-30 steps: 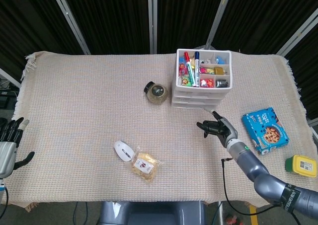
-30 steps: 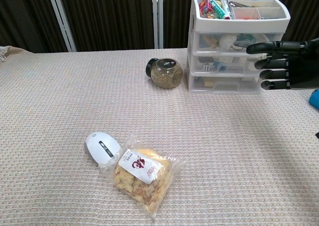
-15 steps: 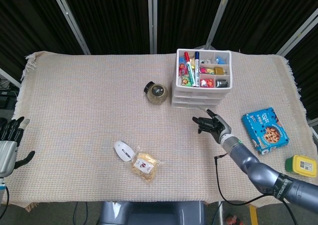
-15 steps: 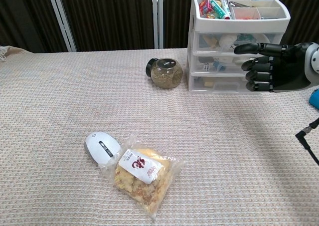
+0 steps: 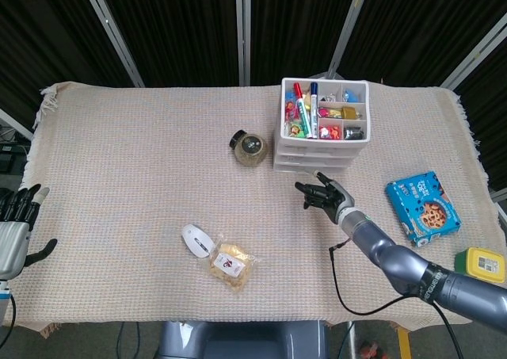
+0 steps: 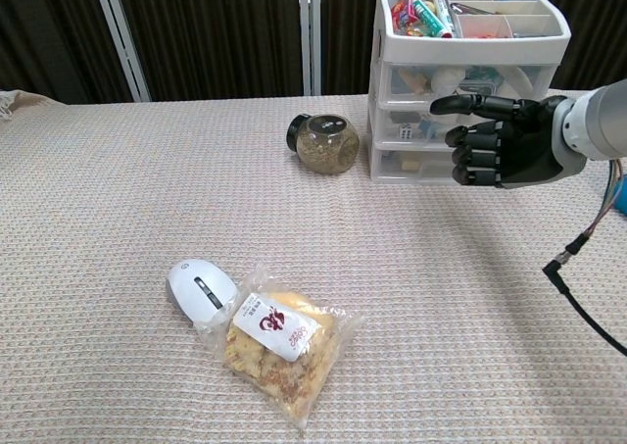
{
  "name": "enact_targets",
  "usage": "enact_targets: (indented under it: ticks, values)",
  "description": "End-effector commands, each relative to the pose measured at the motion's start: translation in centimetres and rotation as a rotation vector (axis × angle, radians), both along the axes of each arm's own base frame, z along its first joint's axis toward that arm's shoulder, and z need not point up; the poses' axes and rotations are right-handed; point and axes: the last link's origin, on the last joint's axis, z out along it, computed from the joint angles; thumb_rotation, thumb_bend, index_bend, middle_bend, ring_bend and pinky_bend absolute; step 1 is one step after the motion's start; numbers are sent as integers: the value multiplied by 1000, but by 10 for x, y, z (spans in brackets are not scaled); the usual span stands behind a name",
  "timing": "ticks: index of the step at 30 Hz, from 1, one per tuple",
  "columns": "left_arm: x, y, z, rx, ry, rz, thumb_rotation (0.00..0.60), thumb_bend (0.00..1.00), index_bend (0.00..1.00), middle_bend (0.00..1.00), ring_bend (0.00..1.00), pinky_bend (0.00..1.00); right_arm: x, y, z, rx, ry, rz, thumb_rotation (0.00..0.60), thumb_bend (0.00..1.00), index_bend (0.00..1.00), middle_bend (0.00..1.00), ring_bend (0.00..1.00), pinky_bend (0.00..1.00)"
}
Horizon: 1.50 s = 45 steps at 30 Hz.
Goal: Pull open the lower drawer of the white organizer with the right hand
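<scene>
The lower drawer (image 6: 423,165) of the white organizer (image 6: 468,76) is seen fully closed. Just in front of the organizer, the right hand (image 6: 495,140) is held empty, fingers loosely curled; grasping and pulling remain.

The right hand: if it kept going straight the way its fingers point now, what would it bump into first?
Probably the round jar: the right hand points left across the front of the drawers, toward the jar's side, though depth is hard to judge.

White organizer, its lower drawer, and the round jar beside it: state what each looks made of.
White organizer: opaque white plastic, smooth, by its look.
Lower drawer: clear plastic, contents show through.
Round jar: probably glass; glossy, grainy fill visible, dark lid.
</scene>
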Motion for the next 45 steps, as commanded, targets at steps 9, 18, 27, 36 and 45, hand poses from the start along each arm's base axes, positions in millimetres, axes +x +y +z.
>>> enact_targets:
  ticks: [9,18,27,36,45]
  values:
    - [1,2,0,-7,-1,-10,600,275,0,0,0,0,2,-10,-12,5,-16,-32,600,173,196,745,740,676]
    - [1,3,0,-9,0,-11,600,275,0,0,0,0,-2,-19,-13,-17,5,-65,600,172,156,739,737,675]
    - [1,3,0,-10,-1,-13,600,275,0,0,0,0,-2,-22,-18,-12,-17,-93,600,172,156,739,736,674]
    - [1,4,0,-9,1,-15,600,277,0,0,0,0,-2,-24,-23,-28,-128,-171,600,176,177,739,736,673]
    - [1,3,0,-10,-1,-15,600,279,0,0,0,0,0,-26,-28,2,-256,-229,600,184,260,739,736,670]
